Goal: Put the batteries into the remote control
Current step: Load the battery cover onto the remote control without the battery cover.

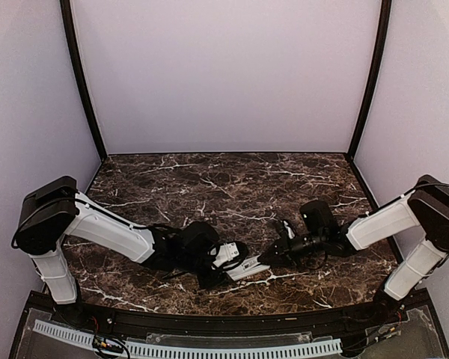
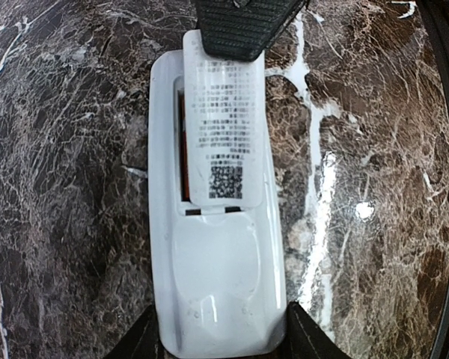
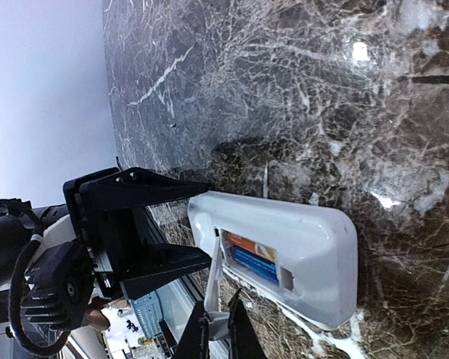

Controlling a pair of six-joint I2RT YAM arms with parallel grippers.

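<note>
The white remote control (image 2: 217, 277) lies back-up on the marble table (image 2: 67, 149); it also shows in the top view (image 1: 245, 268). My left gripper (image 2: 221, 340) is shut on its near end, one finger on each side. In the right wrist view the orange battery (image 3: 248, 244) and the blue battery (image 3: 256, 264) lie side by side in the open bay of the remote control (image 3: 307, 232). My right gripper (image 3: 218, 340) is shut on the flat whitish cover plate (image 3: 212, 288), tilted at the bay's edge. The cover plate (image 2: 224, 127) hides most of the bay in the left wrist view.
The dark marble table (image 1: 232, 179) extends far behind both arms. Its black front rim (image 1: 209, 318) runs just near of the remote. The left gripper's black fingers (image 3: 146, 194) stand close to my right gripper. Grey walls enclose the table.
</note>
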